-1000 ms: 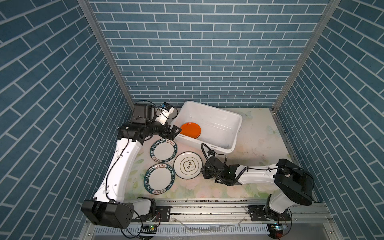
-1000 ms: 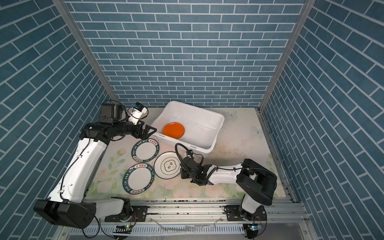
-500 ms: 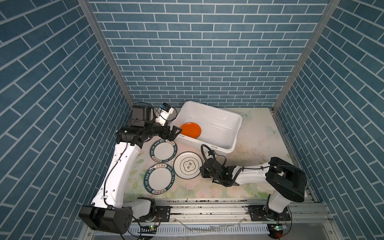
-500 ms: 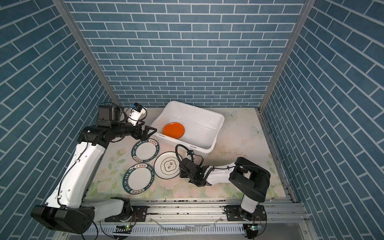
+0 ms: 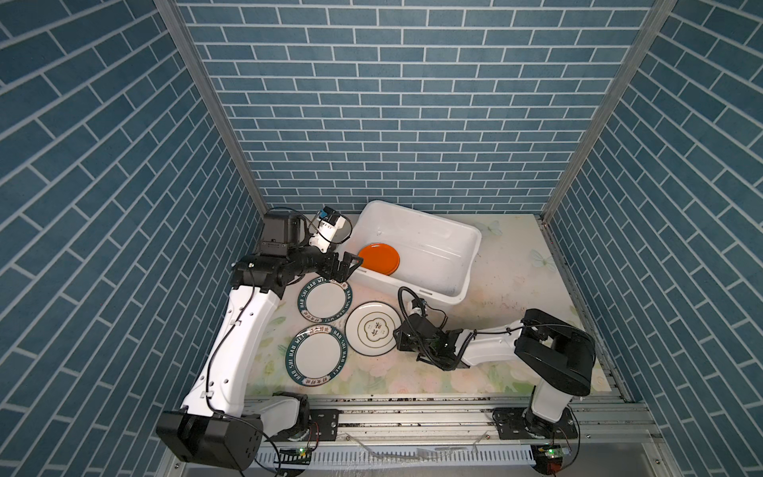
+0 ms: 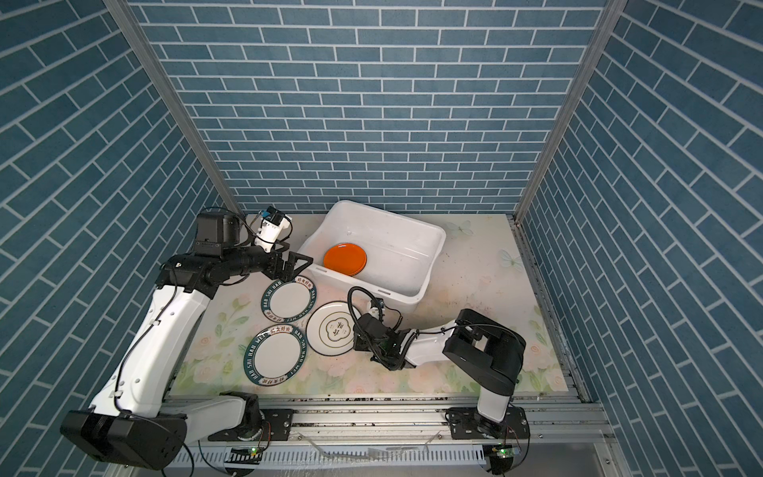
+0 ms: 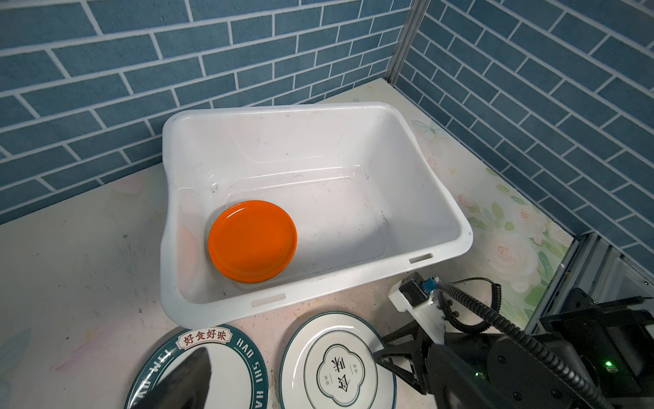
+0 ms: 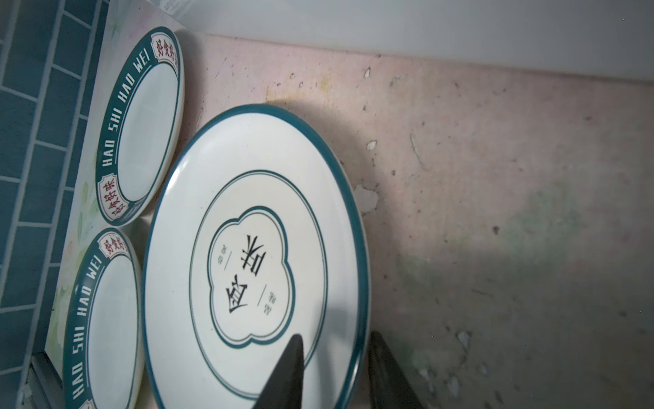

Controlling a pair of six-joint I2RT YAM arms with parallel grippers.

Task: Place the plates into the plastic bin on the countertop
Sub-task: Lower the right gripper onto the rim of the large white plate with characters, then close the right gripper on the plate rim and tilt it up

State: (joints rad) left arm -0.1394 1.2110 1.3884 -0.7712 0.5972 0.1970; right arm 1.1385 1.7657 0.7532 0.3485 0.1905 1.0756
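**Right gripper [image 8: 336, 334] astride the white motif plate [image 8: 254, 258]; one orange plate [image 7: 252, 240] in the plastic bin [image 7: 300, 141]**

Low over the desk [image 5: 508, 281], the right gripper has its jaws drawn narrow. One finger [image 8: 288, 371] lies over the white motif plate and the other sits on the desk just outside the plate's teal rim. Whether they pinch the rim I cannot tell. The white motif plate lies flat near the middle of the desk, just in front of the plastic bin's front wall and apart from it.

Toward the desk's left edge two more plates lie flat, one behind the other. These are the far lettered plate [image 5: 325, 298] and the near lettered plate [image 5: 317, 354], each just beside the white motif plate.

The left gripper [image 5: 347, 266] hovers with its jaws wide and nothing between them. It is above the back rim of the far lettered plate and just outside the plastic bin's left end wall.

The plastic bin stands skewed at the back of the desk, near the middle of the back edge. The orange plate lies flat on its floor at the left end, close to the front-left corner, as both top views show.
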